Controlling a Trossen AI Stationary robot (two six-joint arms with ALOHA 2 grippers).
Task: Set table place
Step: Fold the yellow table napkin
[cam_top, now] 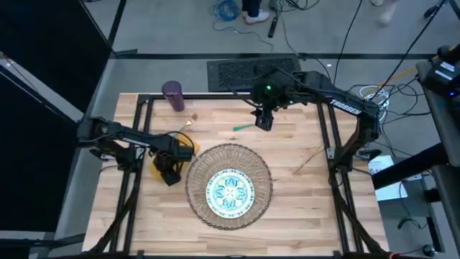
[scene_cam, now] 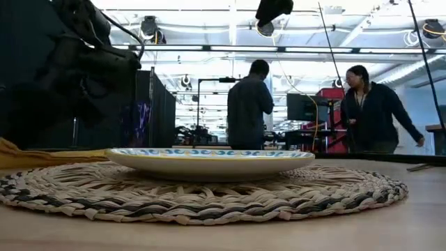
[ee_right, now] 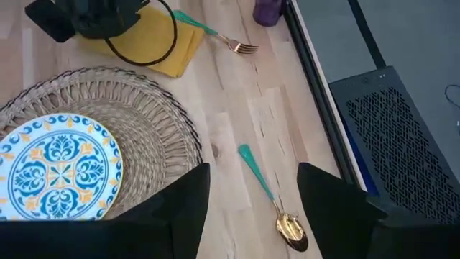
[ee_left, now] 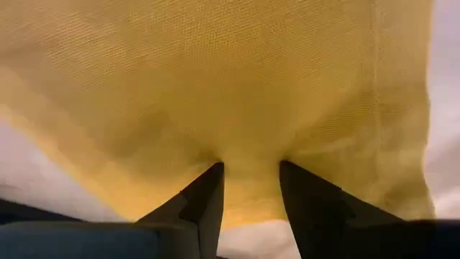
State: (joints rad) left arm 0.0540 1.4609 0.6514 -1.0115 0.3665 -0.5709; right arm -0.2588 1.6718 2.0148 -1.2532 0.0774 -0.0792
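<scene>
- My left claw (cam_top: 169, 173) is down at the table's (cam_top: 302, 201) left side, just off the left edge of the placemat (cam_top: 194, 188), sitting over the mustard-yellow napkin (cam_top: 183, 146).
- Through the left wrist camera the napkin (ee_left: 215, 86) fills nearly everything; the two fingertips (ee_left: 208, 183) stand narrowly apart and press into the cloth, but I cannot tell whether they hold a fold between them.
- My right claw (cam_top: 264, 119) hangs above the far middle of the table, fingers spread wide and holding nothing, as the right wrist camera shows (ee_right: 251, 198).
- Directly under that claw lies the spoon (ee_right: 269, 194), teal handle and gold bowl, flat on bare wood just beside the placemat's far rim (ee_right: 180, 122), not touching it.
- The fork (ee_right: 215, 34) lies with its teal handle against the napkin's (ee_right: 176, 39) far edge and its gold tines pointing toward the back rail.
- The purple cup (cam_top: 173, 95) stands upright at the far left corner, well apart from the placemat.
- The plate (cam_top: 230, 191) with its teal floral pattern sits centred on the woven placemat; the low camera shows it resting level (scene_cam: 209, 160).
- Two people (scene_cam: 249, 104) stand in the room behind the table.
</scene>
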